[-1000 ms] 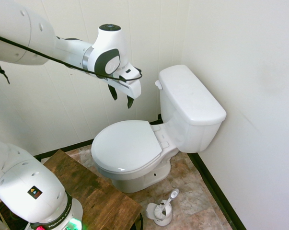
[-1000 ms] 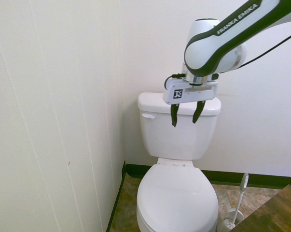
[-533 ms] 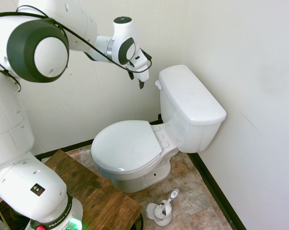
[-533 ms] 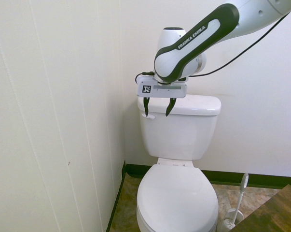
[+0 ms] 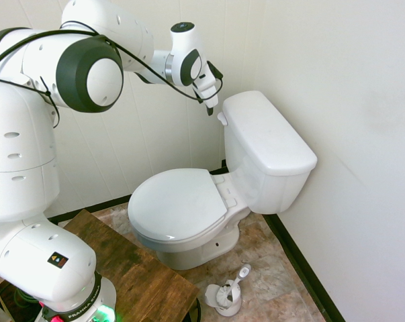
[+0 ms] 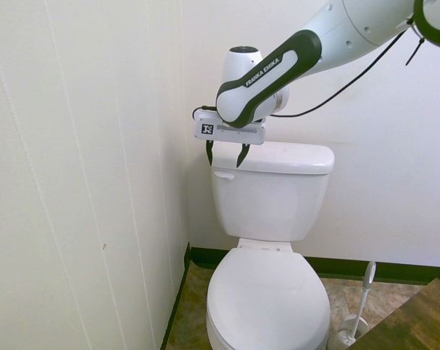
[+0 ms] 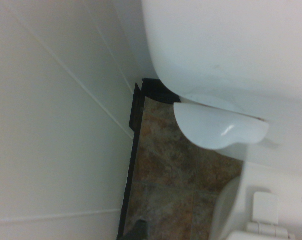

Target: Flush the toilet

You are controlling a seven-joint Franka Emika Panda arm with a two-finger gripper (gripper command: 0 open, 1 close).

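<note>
The white toilet (image 5: 178,204) stands in the corner with its lid down (image 6: 269,299). Its boxy tank (image 5: 262,147) carries a small white flush lever (image 5: 221,119) on the front corner nearest the panelled wall. My gripper (image 6: 224,160) hangs open, fingers pointing down, just above the lever (image 6: 223,174) and not touching it. In the first exterior view the gripper (image 5: 211,107) sits right beside the tank's corner. The wrist view shows the lever (image 7: 218,127) from above, under the tank's rounded edge (image 7: 231,45).
A small white toilet-brush holder (image 5: 226,295) stands on the tiled floor beside the bowl, also in the second exterior view as the brush holder (image 6: 354,324). A brown wooden surface (image 5: 135,268) lies in front. The panelled wall (image 6: 95,182) is close to the lever side.
My gripper has travelled from above the seat toward the wall-side corner of the tank and now hangs over the flush lever. It stayed open throughout.
</note>
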